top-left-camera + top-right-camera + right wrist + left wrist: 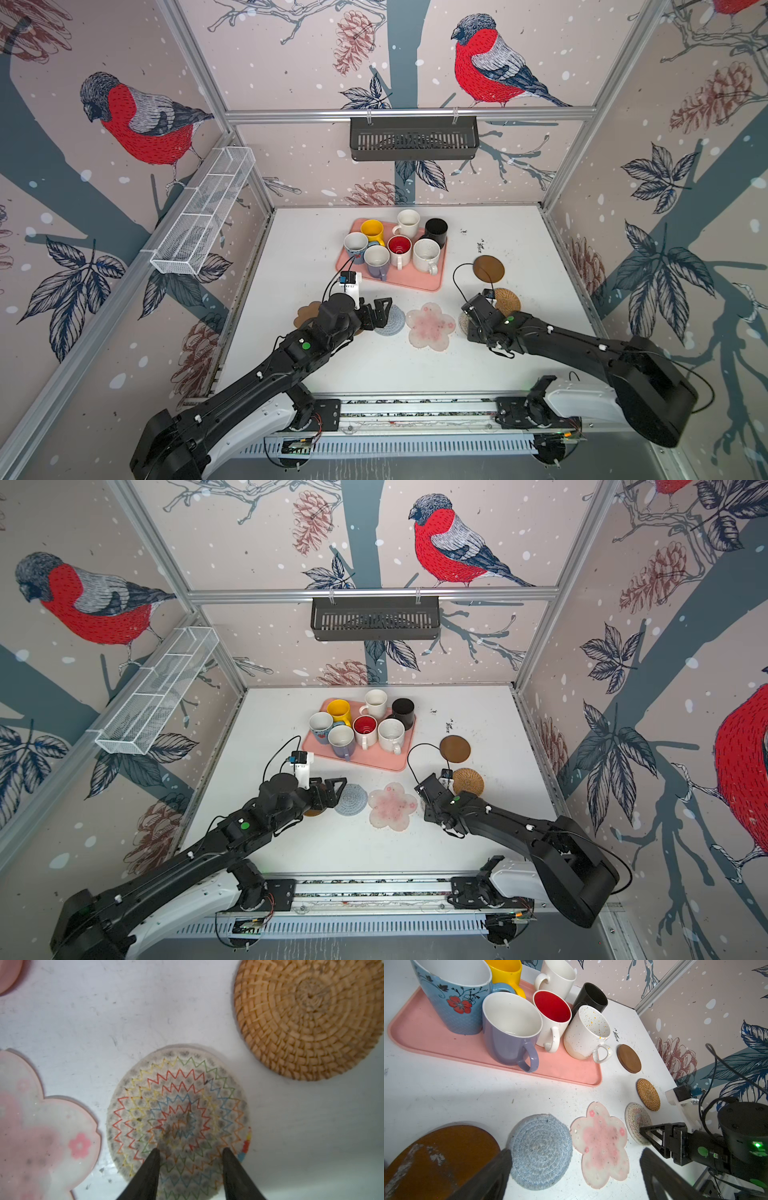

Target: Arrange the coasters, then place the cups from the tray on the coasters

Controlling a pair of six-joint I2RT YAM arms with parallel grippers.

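R: right gripper point(191, 1150) seen part-open, nothing held; cream rope coaster point(178, 1105) located flat right under its tips; round, so no axis; nearer arm judged right | L: left gripper point(575, 1152) spread wide, empty | cups point(400, 245) all sat on tray point(415, 278)

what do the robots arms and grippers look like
The left arm and right arm are black jointed links on white base segments, each with a green dot near the wrist and a looping black cable to a white-mounted wrist camera. The left gripper and right gripper have black, triangular, tapering fingers.
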